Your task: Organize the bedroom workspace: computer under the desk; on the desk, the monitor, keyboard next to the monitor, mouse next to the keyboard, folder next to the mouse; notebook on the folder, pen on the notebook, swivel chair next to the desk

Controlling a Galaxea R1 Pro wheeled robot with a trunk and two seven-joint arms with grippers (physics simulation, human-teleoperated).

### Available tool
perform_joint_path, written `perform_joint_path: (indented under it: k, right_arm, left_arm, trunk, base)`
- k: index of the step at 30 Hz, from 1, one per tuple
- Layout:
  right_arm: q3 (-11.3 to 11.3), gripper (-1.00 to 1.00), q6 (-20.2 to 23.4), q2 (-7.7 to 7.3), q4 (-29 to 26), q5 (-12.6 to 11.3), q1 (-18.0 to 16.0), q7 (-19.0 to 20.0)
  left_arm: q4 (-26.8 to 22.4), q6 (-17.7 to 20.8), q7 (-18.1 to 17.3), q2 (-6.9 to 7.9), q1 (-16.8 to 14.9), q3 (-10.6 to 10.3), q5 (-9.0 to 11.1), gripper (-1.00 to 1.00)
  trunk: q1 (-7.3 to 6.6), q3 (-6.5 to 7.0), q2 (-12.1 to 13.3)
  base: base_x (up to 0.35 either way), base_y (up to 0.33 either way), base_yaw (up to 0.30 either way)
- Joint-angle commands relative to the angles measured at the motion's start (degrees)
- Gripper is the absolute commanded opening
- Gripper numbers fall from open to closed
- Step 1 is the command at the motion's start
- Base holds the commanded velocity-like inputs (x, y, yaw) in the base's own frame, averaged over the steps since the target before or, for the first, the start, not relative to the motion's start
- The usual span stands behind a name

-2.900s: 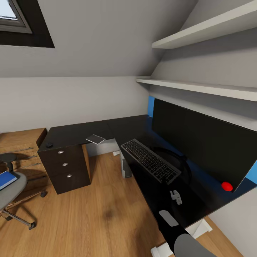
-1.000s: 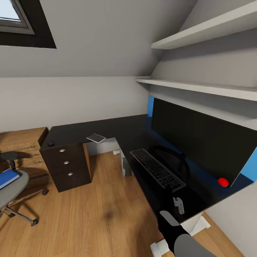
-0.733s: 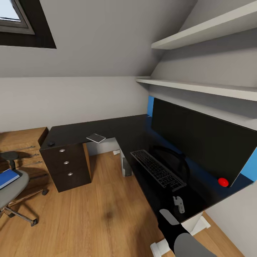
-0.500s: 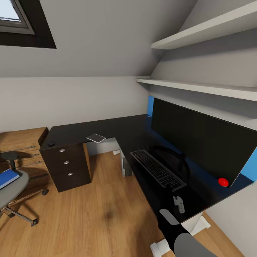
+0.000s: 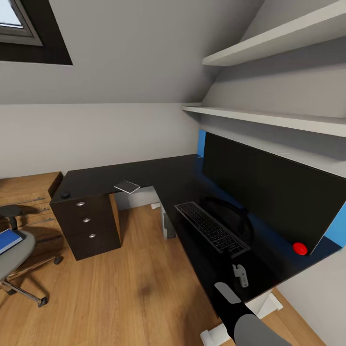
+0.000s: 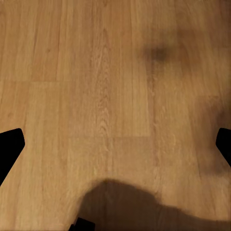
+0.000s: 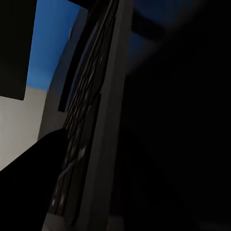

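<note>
The black L-shaped desk (image 5: 158,174) carries the wide black monitor (image 5: 269,190) along the right wall. The keyboard (image 5: 211,228) lies in front of it and shows close up in the right wrist view (image 7: 91,139). My right gripper (image 5: 240,275) holds the keyboard by its near end; its dark fingers are lost against the desk. The mouse (image 5: 65,195) and grey notebook (image 5: 127,186) lie on the far wing. The blue folder (image 5: 8,239) rests on the swivel chair (image 5: 17,257) at left. The computer (image 5: 168,226) stands under the desk. My left gripper (image 6: 115,144) is open over bare floor.
A light wooden drawer unit (image 5: 29,192) stands behind the chair. White shelves (image 5: 269,117) run above the monitor, and a red ball (image 5: 300,248) lies on the desk at its near end. Wooden floor (image 5: 134,283) spreads between chair and desk.
Since the oldest frame the keyboard and my right gripper have shifted toward the desk's near end and closer to the monitor. In the last second only the view has shifted slightly.
</note>
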Motion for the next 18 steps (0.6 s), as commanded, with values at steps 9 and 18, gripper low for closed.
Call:
perform_joint_path:
  k: [9,18]
  right_arm:
    - [-0.8,-1.0,0.4,0.06,0.2,-2.4,0.0,-2.6]
    - [-0.9,-1.0,-3.1,0.06,0.2,-2.6,0.0,-2.6]
  left_arm:
    - [-0.1,0.2,0.5,0.08,0.0,-0.3,0.6,1.0]
    - [-0.1,0.2,0.5,0.08,0.0,-0.3,0.6,1.0]
  trunk:
    - [0.01,-0.06,0.0]
    - [0.01,-0.06,0.0]
  base:
    - [-0.134,-0.043,0.0]
    - [-0.012,-0.004,0.0]
